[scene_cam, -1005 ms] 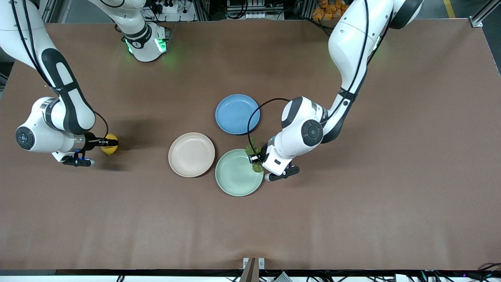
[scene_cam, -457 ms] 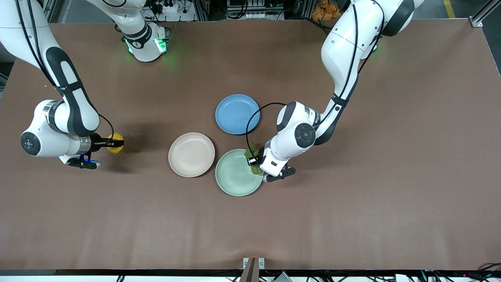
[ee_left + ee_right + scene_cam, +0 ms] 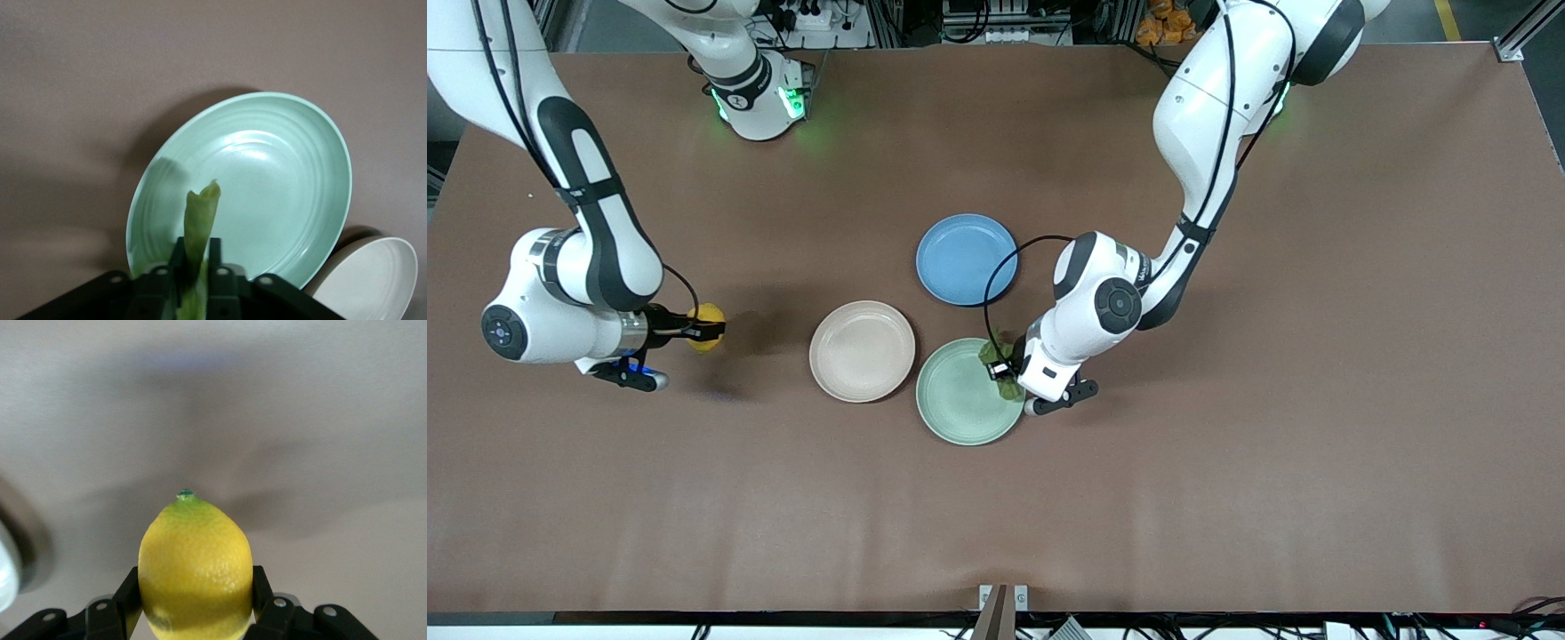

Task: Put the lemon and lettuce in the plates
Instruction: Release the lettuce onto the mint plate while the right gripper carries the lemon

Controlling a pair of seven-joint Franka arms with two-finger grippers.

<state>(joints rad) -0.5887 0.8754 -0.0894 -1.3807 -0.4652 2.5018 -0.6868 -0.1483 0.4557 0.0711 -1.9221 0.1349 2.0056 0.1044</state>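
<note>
The brown table [image 3: 1227, 444] is carrying three plates bunched near its middle: a blue plate [image 3: 966, 259] farthest from the front camera, a beige-pink plate [image 3: 862, 350] toward the right arm's end, and a mint green plate [image 3: 969, 391] nearest the front camera, touching or nearly touching the beige-pink one. Both arms are mid-delivery. The left gripper [image 3: 1003, 366] is hanging over the mint green plate's rim, at the edge toward the left arm's end, its fingers pinching the lettuce [image 3: 199, 233] by the stalk; in the left wrist view the leaf is sticking out between the jaws above the green dish, so this one looks to be at the drop step. The jaws read as clamped on the leaf, though whether they are just starting to give I cannot tell. The right gripper [image 3: 704, 330] is hovering over bare table, well apart from the beige-pink plate, its fingers squeezing the lemon [image 3: 195, 570] on both sides. Judging next moves: the left one only needs to part its fingers, maybe edging further in over the dish first so the leaf isn't draping over the rim; the right needs to be carrying the lemon across toward the beige-pink plate, lowering, then letting go gently, since a lemon rolls.
</note>
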